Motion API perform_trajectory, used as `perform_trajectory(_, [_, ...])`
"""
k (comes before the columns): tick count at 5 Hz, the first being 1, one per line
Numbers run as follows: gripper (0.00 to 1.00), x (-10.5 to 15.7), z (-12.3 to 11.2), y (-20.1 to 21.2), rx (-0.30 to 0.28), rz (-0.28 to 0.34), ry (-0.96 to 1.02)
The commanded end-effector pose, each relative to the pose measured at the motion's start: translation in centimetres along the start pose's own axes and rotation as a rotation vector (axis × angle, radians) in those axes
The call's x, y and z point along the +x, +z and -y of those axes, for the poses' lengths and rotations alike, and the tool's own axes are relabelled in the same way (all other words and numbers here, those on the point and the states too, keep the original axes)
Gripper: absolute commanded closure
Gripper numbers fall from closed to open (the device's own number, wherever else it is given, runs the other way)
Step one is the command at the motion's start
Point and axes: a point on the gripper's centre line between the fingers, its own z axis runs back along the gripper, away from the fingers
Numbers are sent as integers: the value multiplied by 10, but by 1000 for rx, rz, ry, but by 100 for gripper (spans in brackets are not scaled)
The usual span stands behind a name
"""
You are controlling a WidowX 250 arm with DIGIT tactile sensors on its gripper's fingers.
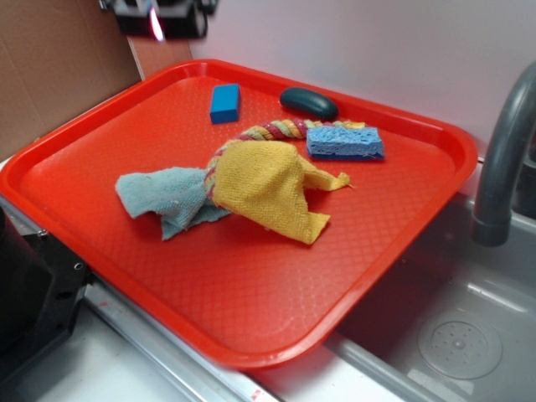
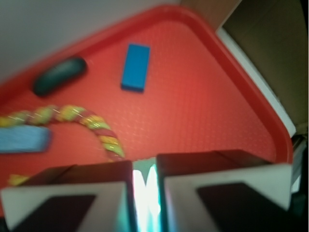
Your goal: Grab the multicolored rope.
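Multicolored rope [image 1: 270,131]: one. Twisted cord in red-pink, yellow and green, lying on the red tray [image 1: 251,310]. In the exterior view it curves from beside the blue sponge at 2 o'clock of the tray's middle down toward the centre, where its lower part passes under the cloths. In the wrist view the exposed arc [image 2: 91,123] runs from the left edge to just above the gripper pads.

Yellow woven cloth [image 1: 268,188]: one, crumpled at tray centre, covering part of the rope.

Pale teal terry cloth [image 1: 163,197]: one, at 9 o'clock of the yellow cloth, touching it.

Blue sponge [image 1: 345,142]: one, just beside the rope's upper end, at its 3 o'clock.

Dark oval object [image 1: 308,103]: one, at 12 o'clock of the sponge, near the far rim.

Blue block [image 1: 224,103]: one, standing apart at 11 o'clock of the rope.

Gripper [image 2: 145,188]: one. Pads nearly together, only a narrow bright slit between them; nothing held. In the exterior view it sits blurred beyond the tray's far rim at the top left.

Edges and room: raised rim all round the tray; bare tray floor across the near half and on the left side. Grey faucet [image 1: 502,159] and sink [image 1: 461,343] at 3 to 5 o'clock, off the tray. Cardboard [image 1: 59,59] at 10 o'clock.
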Motion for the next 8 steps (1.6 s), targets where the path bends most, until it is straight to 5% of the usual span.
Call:
perform_trajectory(1, [0, -10, 8, -70, -23, -57, -12])
perform_trajectory(3, [0, -14, 5, -129, -130, -131, -36])
perform_trajectory(4, [0, -16, 11, -161, -139, -188, -89])
perform_trajectory(5, [18, -23, 18, -175, -140, -217, -101])
perform_trajectory(6, [100, -24, 18, -174, -113, -220, -129])
perform_trajectory(8, [100, -16, 11, -143, -21, -194, -128])
